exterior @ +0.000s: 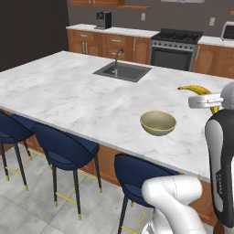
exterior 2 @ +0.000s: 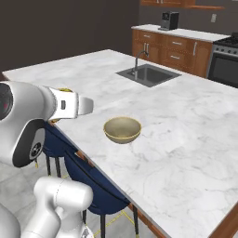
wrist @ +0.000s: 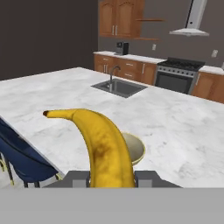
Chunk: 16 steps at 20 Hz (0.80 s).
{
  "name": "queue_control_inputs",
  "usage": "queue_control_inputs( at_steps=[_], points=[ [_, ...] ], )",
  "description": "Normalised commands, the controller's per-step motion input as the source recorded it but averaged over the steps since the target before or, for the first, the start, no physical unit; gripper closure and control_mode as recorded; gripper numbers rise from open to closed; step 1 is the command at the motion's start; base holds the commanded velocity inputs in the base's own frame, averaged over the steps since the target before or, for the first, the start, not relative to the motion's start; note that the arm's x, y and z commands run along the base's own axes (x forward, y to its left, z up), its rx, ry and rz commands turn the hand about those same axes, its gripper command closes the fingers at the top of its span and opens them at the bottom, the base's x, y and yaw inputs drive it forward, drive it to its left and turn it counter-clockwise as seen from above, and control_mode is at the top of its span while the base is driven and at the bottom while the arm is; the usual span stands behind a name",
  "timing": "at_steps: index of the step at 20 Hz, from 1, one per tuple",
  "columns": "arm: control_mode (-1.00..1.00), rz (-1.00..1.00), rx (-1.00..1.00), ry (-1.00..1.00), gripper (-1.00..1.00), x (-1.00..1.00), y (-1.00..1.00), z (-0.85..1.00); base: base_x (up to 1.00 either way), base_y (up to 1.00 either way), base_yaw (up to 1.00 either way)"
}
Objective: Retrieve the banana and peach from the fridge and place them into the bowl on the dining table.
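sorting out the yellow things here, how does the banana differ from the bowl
The banana is long, curved and bright yellow with a brown blotch; the bowl is round, shallow and duller yellow-tan. The banana is clamped in the gripper, its jaws shut on it, held up in the air, while the bowl sits on the dining table. The bowl is empty. Both are yellowish and near the table's front edge.

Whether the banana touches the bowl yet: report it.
Apart. In the left base view the banana, held by the gripper, hangs above the table, well clear of the bowl.
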Motion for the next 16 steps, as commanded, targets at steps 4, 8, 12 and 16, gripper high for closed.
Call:
queue_control_inputs(
  at_steps=[4, 8, 12, 16],
  points=[
    [-1.00, -0.05, 0.00, 0.17, 1.00, 0.73, -0.29, -0.01, 0.00, 0.00, 0.00],
    [-1.00, -0.06, 0.00, 0.23, 1.00, 0.87, -0.36, -0.18, 0.00, 0.00, 0.00],
    [-1.00, -0.03, 0.00, 0.19, 1.00, 0.82, -0.17, -0.46, 0.00, 0.00, 0.00],
    [-1.00, 0.00, 0.00, 0.18, 1.00, 0.70, 0.00, -0.60, 0.00, 0.00, 0.00]
  ],
)
